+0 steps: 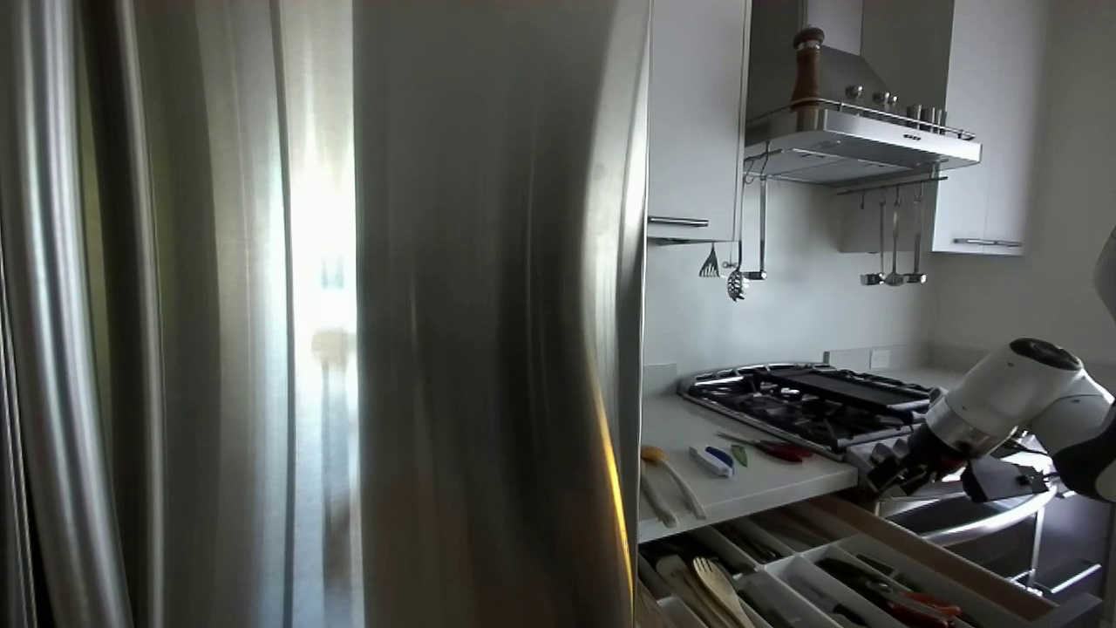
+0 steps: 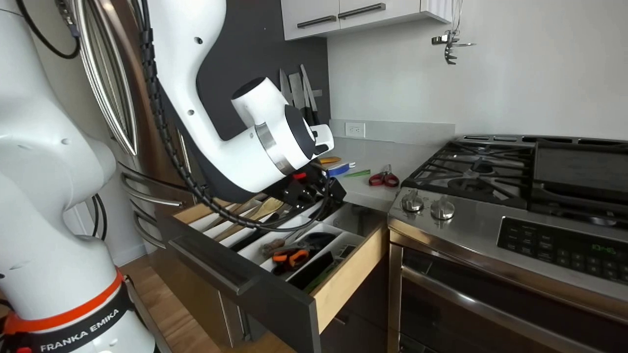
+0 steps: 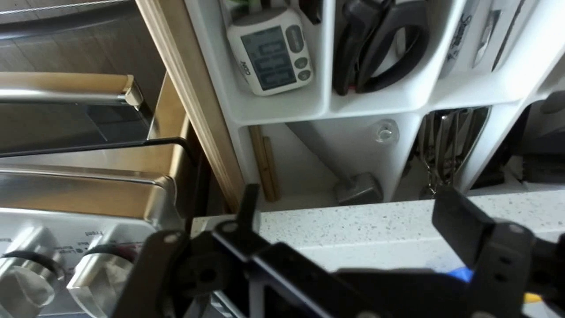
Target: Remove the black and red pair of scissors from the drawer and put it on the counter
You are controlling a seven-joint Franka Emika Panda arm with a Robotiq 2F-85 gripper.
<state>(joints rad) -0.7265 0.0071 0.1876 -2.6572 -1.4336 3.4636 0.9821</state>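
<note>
The open drawer (image 2: pixel 351 267) has pale dividers, and its compartments also show in the wrist view (image 3: pixel 327 53). One compartment holds black loop-handled scissors (image 3: pixel 388 53) with a trace of red at the end; they also show in an exterior view (image 2: pixel 319 240). Orange-and-black handles (image 2: pixel 292 257) lie nearer the drawer front. Another pair of scissors, with red handles (image 2: pixel 384 179), lies on the white counter (image 1: pixel 741 493) beside the hob. My gripper (image 3: pixel 351 212) is open, with nothing between its fingers, above the drawer's back end and the counter's front edge.
A white timer (image 3: pixel 270 51) and a mallet (image 3: pixel 359 190) lie in other compartments, with wooden utensils (image 2: pixel 267 208) further across. A blue-white item (image 2: pixel 340 169), a green item (image 2: pixel 358 173) and an orange-handled tool (image 1: pixel 654 454) lie on the counter. Stove knobs (image 2: pixel 442 208) adjoin.
</note>
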